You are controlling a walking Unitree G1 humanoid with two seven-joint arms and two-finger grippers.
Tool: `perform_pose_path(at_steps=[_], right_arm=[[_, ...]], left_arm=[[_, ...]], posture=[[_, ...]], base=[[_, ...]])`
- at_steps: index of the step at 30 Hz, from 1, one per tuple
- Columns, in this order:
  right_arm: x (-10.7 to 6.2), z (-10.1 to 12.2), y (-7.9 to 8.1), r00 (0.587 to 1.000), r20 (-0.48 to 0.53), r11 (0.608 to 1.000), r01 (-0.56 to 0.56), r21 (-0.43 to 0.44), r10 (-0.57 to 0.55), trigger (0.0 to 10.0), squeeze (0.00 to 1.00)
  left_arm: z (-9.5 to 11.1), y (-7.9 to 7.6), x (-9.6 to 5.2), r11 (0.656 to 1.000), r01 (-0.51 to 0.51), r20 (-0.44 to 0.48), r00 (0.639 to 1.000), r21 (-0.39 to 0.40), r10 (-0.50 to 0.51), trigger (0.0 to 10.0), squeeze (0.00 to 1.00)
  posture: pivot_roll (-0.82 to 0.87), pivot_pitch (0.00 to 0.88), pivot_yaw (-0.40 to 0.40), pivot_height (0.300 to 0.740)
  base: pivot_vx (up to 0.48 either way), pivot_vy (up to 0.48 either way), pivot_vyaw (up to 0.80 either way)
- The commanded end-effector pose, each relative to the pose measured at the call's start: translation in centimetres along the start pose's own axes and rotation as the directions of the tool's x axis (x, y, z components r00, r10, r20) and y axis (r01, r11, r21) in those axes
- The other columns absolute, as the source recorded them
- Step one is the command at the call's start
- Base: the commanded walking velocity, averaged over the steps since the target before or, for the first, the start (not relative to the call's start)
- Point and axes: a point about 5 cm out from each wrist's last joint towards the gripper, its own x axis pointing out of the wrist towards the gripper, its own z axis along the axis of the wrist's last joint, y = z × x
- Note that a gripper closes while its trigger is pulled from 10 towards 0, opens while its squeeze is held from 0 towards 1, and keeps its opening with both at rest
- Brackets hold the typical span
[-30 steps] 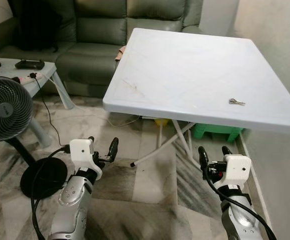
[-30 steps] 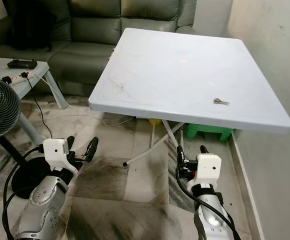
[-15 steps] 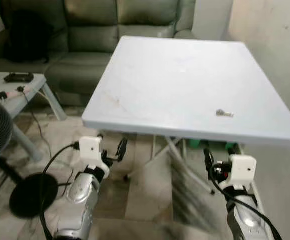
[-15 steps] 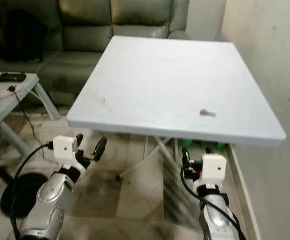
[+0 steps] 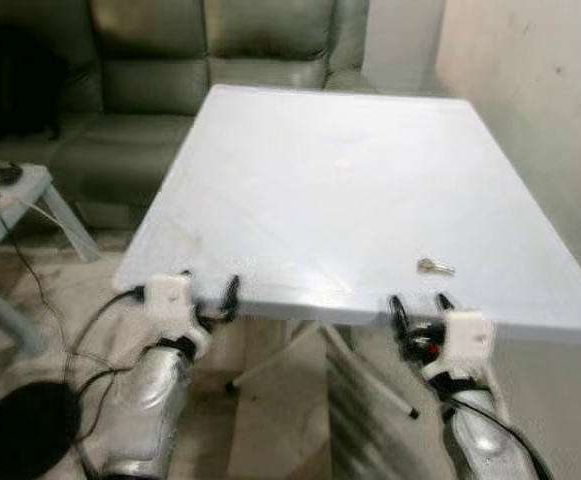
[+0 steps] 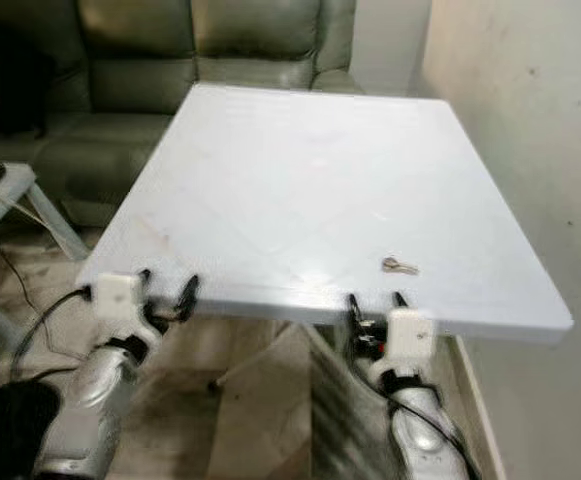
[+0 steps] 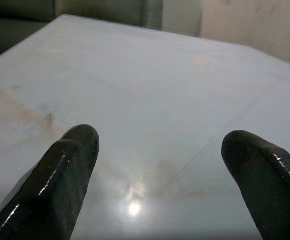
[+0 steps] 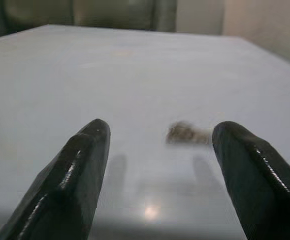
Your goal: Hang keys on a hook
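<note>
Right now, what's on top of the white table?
On the white table lie the keys, near its front right edge, ahead of the open right gripper. The left gripper is at the front edge. A faint scuff marks the top. No hook is visible.

The white table (image 5: 330, 190) lay bare around the small keys (image 5: 435, 266), apparently open to approach from its near edge, while a wall (image 5: 530, 110) closed the right side.

A white table (image 6: 300, 190) stands before a dark sofa (image 6: 170, 40). Small keys (image 6: 400, 266) lie near its front edge. At that edge, the left gripper (image 6: 165, 287) and right gripper (image 6: 373, 300) point forward, fingers apart.
</note>
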Motion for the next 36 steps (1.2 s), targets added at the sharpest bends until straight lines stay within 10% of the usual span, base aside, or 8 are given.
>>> perform_pose_path(at_steps=[1, 23, 36], right_arm=[[0.2, 0.3, 0.7, 1.0, 0.015, 1.0, -0.014, 0.019, 0.014, 10.0, 0.0], [3.5, 3.5, -1.8, 0.986, 0.048, 0.984, -0.156, -0.089, 0.16, 10.0, 0.0], [4.2, 3.8, -3.0, 0.908, -0.135, 0.886, -0.417, -0.203, 0.396, 10.0, 0.0]], left_arm=[[0.7, 1.0, -0.2, 0.999, -0.019, 0.019, 1.0, 0.026, 0.019, 10.0, 0.0], [0.5, -5.2, -0.6, 0.927, 0.329, -0.012, 0.943, 0.18, -0.333, 10.0, 0.0], [0.7, -6.1, -1.0, 0.924, 0.341, -0.003, 0.938, 0.174, -0.346, 10.0, 0.0]], posture=[[-0.01, 0.054, -0.004, 0.74], [-0.02, 0.083, -0.013, 0.74], [-0.03, 0.098, -0.031, 0.74]], base=[[0.379, 0.0, 0.0], [0.0, 0.0, 0.0], [0.0, 0.0, 0.0]])
